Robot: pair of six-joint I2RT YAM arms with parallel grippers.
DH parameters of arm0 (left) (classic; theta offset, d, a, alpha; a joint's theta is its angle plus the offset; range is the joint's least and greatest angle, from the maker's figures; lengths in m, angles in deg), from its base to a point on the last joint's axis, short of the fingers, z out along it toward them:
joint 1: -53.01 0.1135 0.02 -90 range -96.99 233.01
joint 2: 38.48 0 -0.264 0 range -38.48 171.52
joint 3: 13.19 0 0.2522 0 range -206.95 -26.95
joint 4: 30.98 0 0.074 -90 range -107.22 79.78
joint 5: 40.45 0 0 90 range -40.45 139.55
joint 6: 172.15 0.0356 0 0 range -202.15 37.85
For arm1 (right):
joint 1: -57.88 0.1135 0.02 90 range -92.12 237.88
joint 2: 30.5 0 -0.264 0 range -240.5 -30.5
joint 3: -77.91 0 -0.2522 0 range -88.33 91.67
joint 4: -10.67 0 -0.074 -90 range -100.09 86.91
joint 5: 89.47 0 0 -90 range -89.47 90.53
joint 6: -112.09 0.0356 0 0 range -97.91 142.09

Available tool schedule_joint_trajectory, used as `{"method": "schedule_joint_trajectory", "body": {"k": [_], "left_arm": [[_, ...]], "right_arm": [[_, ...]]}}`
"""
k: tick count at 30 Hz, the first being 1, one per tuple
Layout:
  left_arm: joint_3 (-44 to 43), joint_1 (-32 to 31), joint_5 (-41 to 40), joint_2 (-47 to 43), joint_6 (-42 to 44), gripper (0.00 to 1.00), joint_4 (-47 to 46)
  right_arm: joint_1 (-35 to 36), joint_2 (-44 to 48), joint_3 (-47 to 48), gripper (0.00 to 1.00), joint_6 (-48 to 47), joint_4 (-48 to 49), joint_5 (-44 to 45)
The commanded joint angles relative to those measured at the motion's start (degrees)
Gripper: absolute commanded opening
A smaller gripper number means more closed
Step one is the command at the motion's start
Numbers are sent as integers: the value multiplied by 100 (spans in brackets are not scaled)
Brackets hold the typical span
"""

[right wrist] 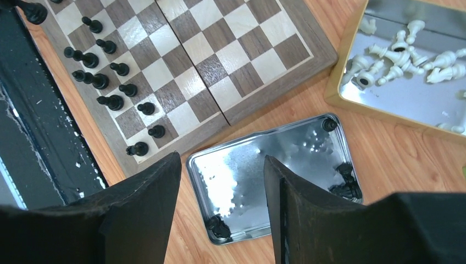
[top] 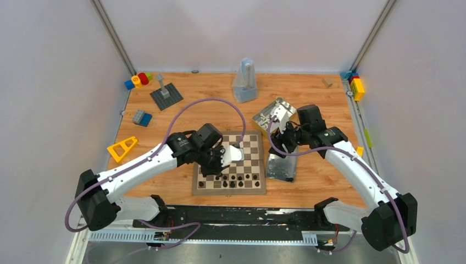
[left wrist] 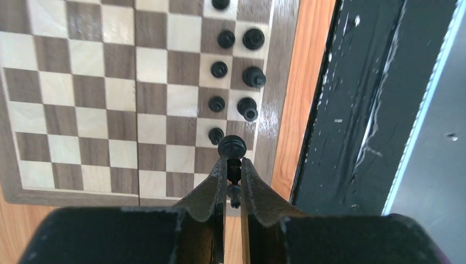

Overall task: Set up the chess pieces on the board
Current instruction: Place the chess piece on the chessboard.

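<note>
Left end effector (left wrist: 233, 166) grips black piece (left wrist: 232, 147) beside a pawn (left wrist: 216, 135).

The left gripper (left wrist: 233, 166), near the desk's near edge, pinches a black chess piece (left wrist: 232, 147). The right gripper (right wrist: 221, 162) hangs right of centre, jaws spread.

Pieces (right wrist: 119, 69) on near rows of board (right wrist: 220, 55); tin (right wrist: 247, 170) right; second tin (right wrist: 398, 99) behind it.

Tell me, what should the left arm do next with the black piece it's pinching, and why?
Probably lower it straight down and let go. The left gripper is shut on a black chess piece, held over the board's edge row, where the square beside the nearest back-row piece looks empty. A pawn already stands in front of that square.
</note>
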Motion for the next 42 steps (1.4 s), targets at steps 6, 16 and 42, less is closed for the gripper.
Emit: {"method": "schedule_joint_trajectory", "body": {"k": [6, 16, 42], "left_arm": [[437, -589, -837, -84, 411, 7, -95], [486, -1040, -984, 406, 544, 9, -112], [569, -1048, -987, 1079, 572, 17, -317]], "right_arm": [[-365, 166, -374, 56, -46, 437, -166], [-421, 83, -437, 56, -47, 457, -180], [-421, -22, -468, 56, -69, 439, -193]]}}
